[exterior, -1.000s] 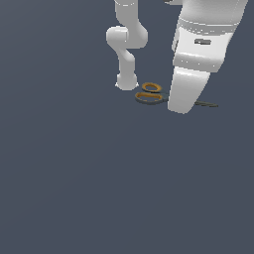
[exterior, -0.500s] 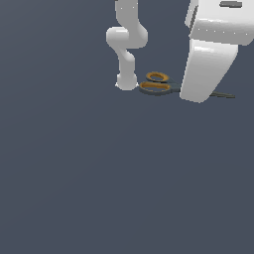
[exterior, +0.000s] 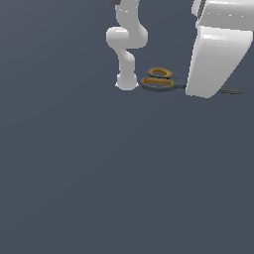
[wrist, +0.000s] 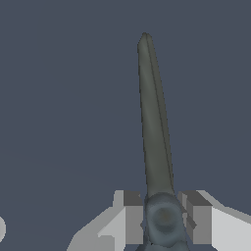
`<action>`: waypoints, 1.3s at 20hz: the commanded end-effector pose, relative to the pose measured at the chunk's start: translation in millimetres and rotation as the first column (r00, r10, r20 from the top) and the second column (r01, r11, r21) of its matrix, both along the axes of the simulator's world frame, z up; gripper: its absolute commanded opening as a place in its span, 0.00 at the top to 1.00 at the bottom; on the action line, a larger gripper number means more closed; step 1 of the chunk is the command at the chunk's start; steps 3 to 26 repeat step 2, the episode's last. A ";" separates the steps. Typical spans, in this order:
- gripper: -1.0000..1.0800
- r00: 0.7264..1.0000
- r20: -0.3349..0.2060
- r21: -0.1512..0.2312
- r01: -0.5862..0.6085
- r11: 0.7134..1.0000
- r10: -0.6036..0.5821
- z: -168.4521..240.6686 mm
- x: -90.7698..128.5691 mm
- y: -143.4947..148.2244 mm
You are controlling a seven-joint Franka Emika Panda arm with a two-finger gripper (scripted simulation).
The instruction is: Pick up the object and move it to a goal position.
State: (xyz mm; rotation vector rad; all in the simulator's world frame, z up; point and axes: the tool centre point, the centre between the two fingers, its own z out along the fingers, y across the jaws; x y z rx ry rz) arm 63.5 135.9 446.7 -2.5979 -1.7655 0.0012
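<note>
The scissors point(exterior: 158, 82) have dark grey blades and two orange-lined loops. In the exterior view the loops show beside the arm's base, and the blade tip pokes out to the right of a big white arm link point(exterior: 218, 54) that hides their middle and my fingers. In the wrist view the closed blades point(wrist: 154, 122) stretch away from my gripper point(wrist: 164, 218). Its two grey fingers point(wrist: 132, 218) press on either side of the scissors' pivot. The gripper is shut on the scissors.
The white base and lower links of the arm point(exterior: 127, 49) stand just to the exterior view's left of the scissors' loops. A plain dark grey floor point(exterior: 99, 188) lies all around.
The scissors have risen in the exterior view and shifted slightly to its right, held in the gripper. The big white arm link has moved up and right with them.
</note>
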 end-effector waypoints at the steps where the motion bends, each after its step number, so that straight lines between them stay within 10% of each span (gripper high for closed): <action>1: 1.00 1.000 0.001 0.000 0.000 1.000 0.000 1.6 0.6 0.1; 26: 1.00 1.000 0.001 0.000 0.000 1.000 0.000 1.7 0.6 0.1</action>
